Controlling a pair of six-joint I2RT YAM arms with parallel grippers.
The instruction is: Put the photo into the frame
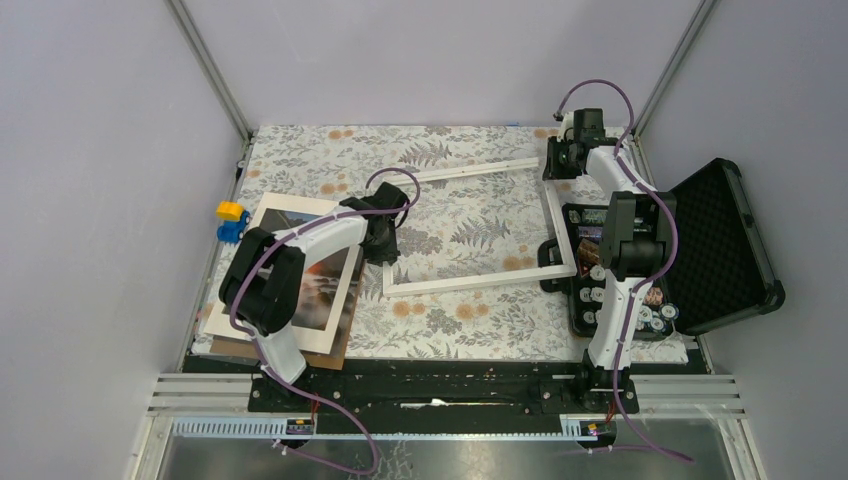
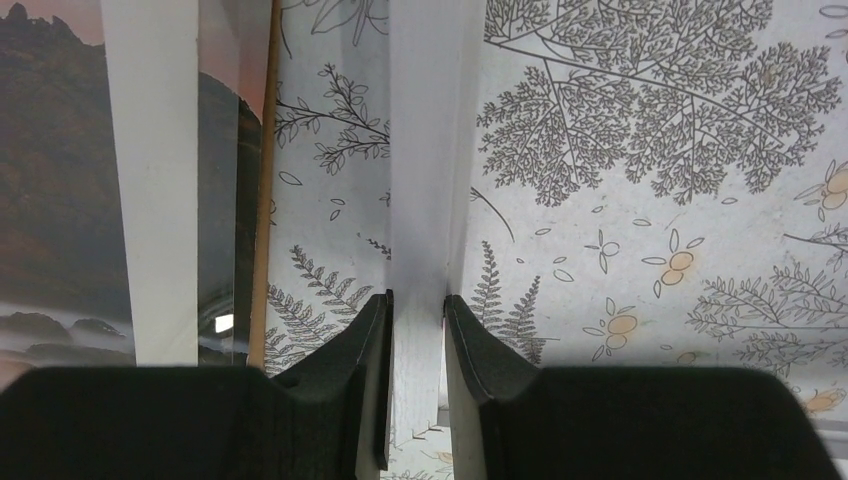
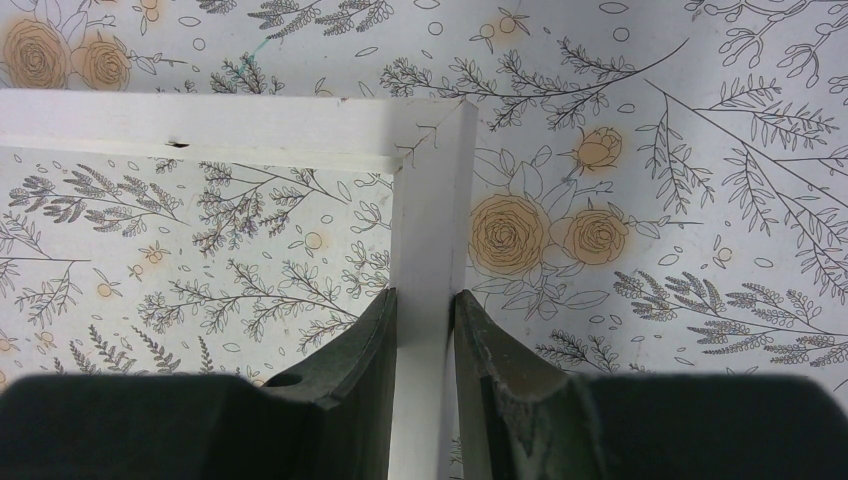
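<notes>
left gripper (image 2: 417,300) pinched narrow on the frame (image 1: 480,281) left rail, right gripper (image 3: 425,295) pinched on its right rail near the far corner, the photo (image 2: 50,200) flat at left beside the frame, white mat (image 2: 150,180) over it

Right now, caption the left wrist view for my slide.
Left gripper shut on a rail of the white frame above the floral cloth, photo alongside.

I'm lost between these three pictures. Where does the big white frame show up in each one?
Top external: the frame is a thin white rectangle, centre-right.
Left wrist: one rail of it runs upright mid-picture, pinched by the left end effector.
Right wrist: its corner sits upper middle, one rail pinched by the right end effector.
Shared landmark: the floral tablecloth behind it in all three.
</notes>
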